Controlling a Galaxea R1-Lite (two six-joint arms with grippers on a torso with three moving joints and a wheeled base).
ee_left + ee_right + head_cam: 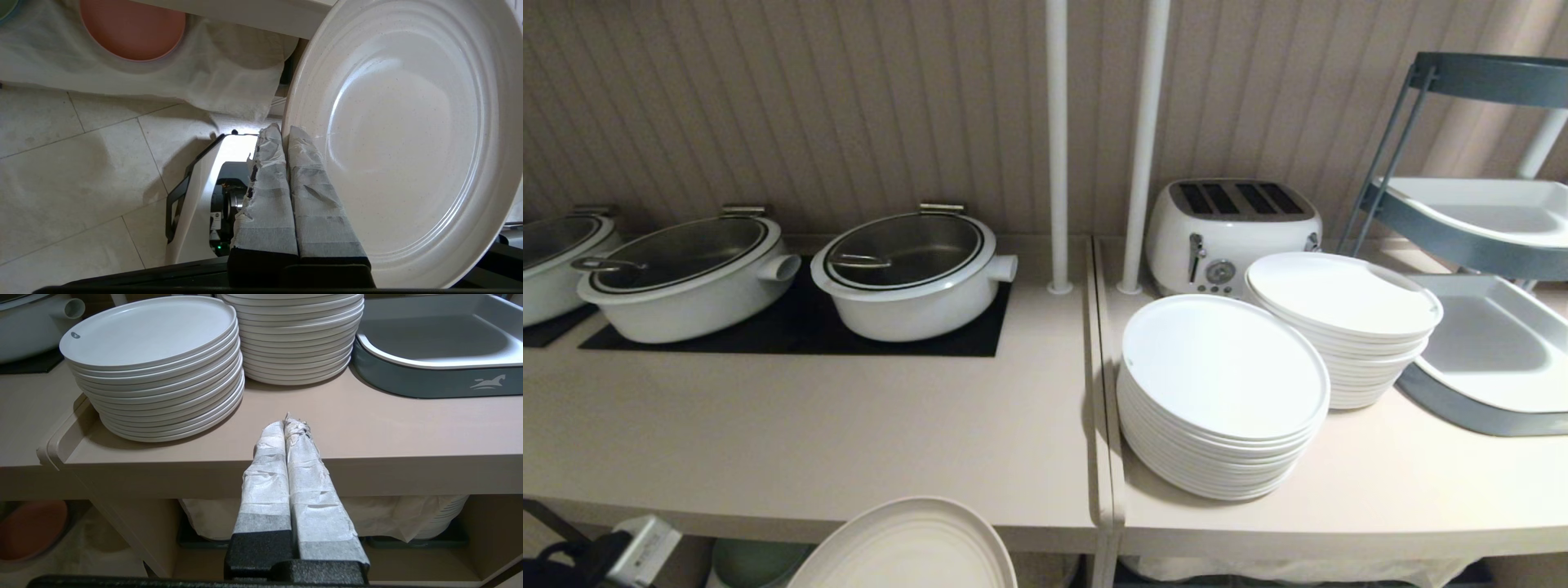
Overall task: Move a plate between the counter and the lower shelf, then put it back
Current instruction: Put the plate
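Head cam sits up high, looking forward and down across the long table [800,425] toward the back wall, from a bit back. Left wrist cam is tucked low, right up against the cream plate [408,134], facing the floor tiles [73,183]. Right wrist cam looks level at the narrower table's [367,428] front edge; the dinner plate stack [1221,392] shows there and in the head view.

Plate [907,547] cut off by head view's bottom edge; lower shelf [122,77] mostly hidden beneath the counter [809,441]; pink plate [130,28] cropped.
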